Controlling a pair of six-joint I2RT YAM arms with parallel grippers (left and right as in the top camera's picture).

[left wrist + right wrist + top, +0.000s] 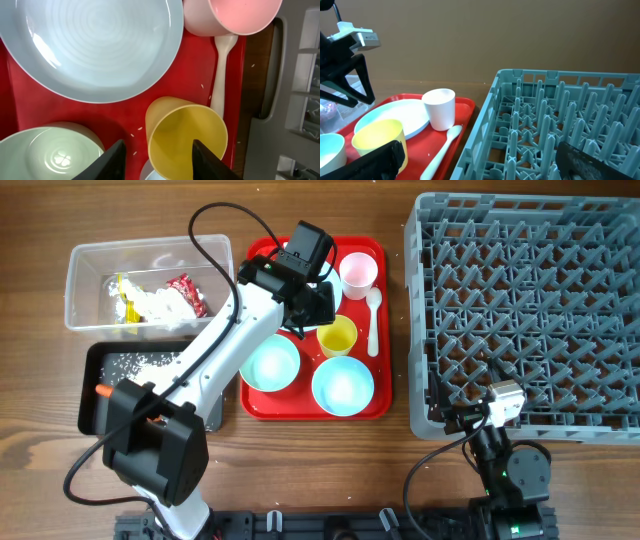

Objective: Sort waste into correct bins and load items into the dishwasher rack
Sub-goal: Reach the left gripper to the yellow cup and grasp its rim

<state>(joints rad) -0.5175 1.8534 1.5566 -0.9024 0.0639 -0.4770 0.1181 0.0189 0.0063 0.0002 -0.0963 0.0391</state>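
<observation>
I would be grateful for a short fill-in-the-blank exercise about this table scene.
1. The white spoon lies on the ___ tray.
2. The dishwasher rack holds ___ dishes.
3. The left end effector hovers over the ___ cup.
4. The red wrapper lies in the ___ bin.
Missing words: red; no; yellow; clear.

Robot lab bench: wooden table [40, 465], plain brown backdrop [495, 35], dishwasher rack [530, 300].
</observation>
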